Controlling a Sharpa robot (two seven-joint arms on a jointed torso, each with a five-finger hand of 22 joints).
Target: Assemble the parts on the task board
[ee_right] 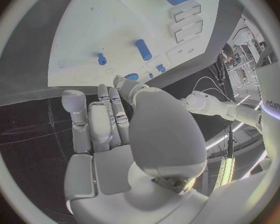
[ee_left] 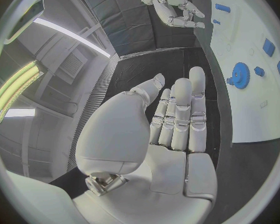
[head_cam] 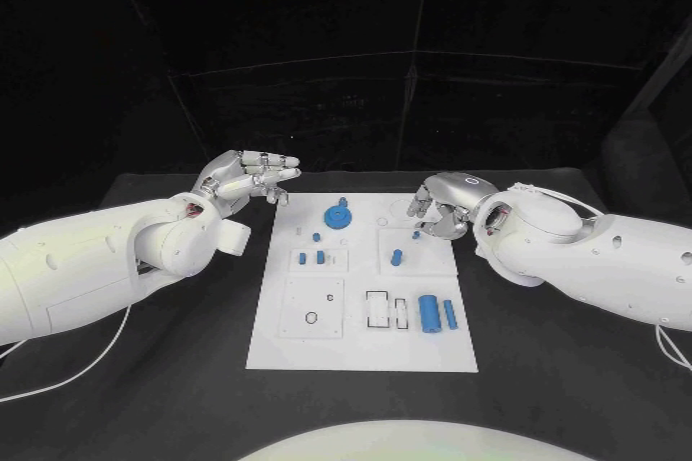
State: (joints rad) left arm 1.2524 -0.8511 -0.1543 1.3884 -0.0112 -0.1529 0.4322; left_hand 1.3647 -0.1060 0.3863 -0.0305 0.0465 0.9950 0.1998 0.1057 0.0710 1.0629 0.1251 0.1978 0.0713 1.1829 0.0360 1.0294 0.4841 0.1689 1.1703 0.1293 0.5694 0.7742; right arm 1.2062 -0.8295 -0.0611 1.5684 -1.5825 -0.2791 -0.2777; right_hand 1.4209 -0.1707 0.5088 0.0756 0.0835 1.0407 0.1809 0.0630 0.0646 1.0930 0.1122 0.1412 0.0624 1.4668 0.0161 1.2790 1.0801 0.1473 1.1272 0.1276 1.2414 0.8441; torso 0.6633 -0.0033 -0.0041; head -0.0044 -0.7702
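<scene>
I'm looking down on the task board (head_cam: 361,351), which is lying flat in the middle of the black table (head_cam: 173,381), long side running away from me. My left hand (head_cam: 248,181) is hanging just off the board's far left corner, over the table, palm turned inward. In the left wrist view that hand (ee_left: 171,119) is showing its fingers stretched out side by side and nothing in them, so I'm calling it empty and unclenched.

My right hand (head_cam: 444,203) is sitting over the far right part of the board, fingers pointing down at it. The right wrist view is showing the hand (ee_right: 109,119) with fingers extended and nothing between them; the tips are not touching the plate.

On the board, the blue gear (head_cam: 338,216) is resting near the far edge, between the two hands; I'm seeing it again as a toothed disc (ee_left: 241,75) from the left wrist. A small blue peg (head_cam: 417,235) is standing right below my right fingertips, and another little blue piece (head_cam: 397,257) is sitting just nearer to me. On the left column, two short blue blocks (head_cam: 310,259) are lying side by side. Near the right edge, a thick blue cylinder (head_cam: 428,307) and a thinner blue bar (head_cam: 450,314) are lying parallel, just beside two empty rectangular slots (head_cam: 378,309).
</scene>
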